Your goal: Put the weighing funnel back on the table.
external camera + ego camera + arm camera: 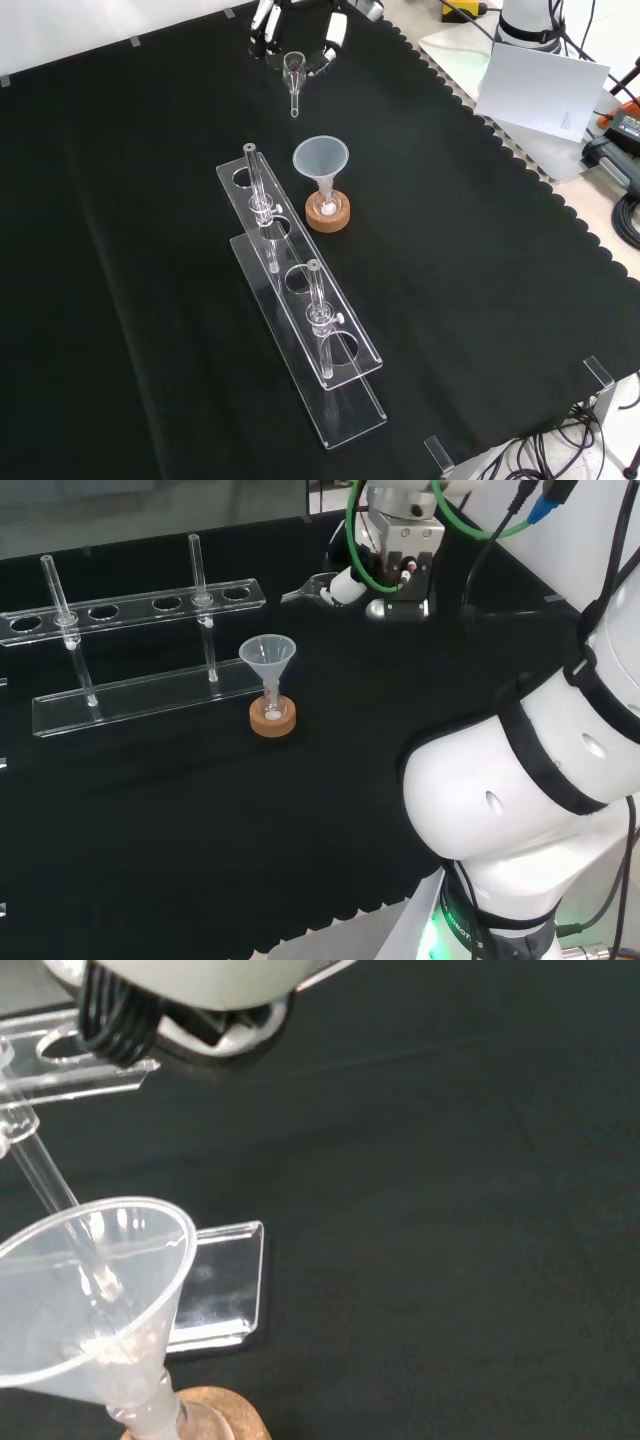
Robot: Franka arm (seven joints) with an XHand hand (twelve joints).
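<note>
Closest to the wrist camera stands the big clear cone-shaped funnel (90, 1290), mouth up, its stem in a small flask on a round cork ring (272, 720); I take that funnel as my landmark. Just beyond it in the head view stands the clear acrylic test-tube rack (130, 605), which does not matter for this move.

In the front view the small clear scoop-like weighing funnel (293, 72) sits beyond the funnel, near it but apart, with bare black cloth (480, 300) between them. The black and white hand (335, 30) is on the far side of it again. As I read it, the fingers (345, 584) are curled in and pinch the weighing funnel's wide end. Its long axis runs straight out from them, with the short stem aimed back toward the funnel. In the head view it pokes out from the fingertips toward the funnel's side.

I cannot tell whether the stem tip is touching the cloth or is clear of it. My judgement is that the put-down turns on that stem line. I would lower the weighing funnel onto the bare cloth short of the funnel, keeping its stem off the funnel's rim, and then release it
</note>
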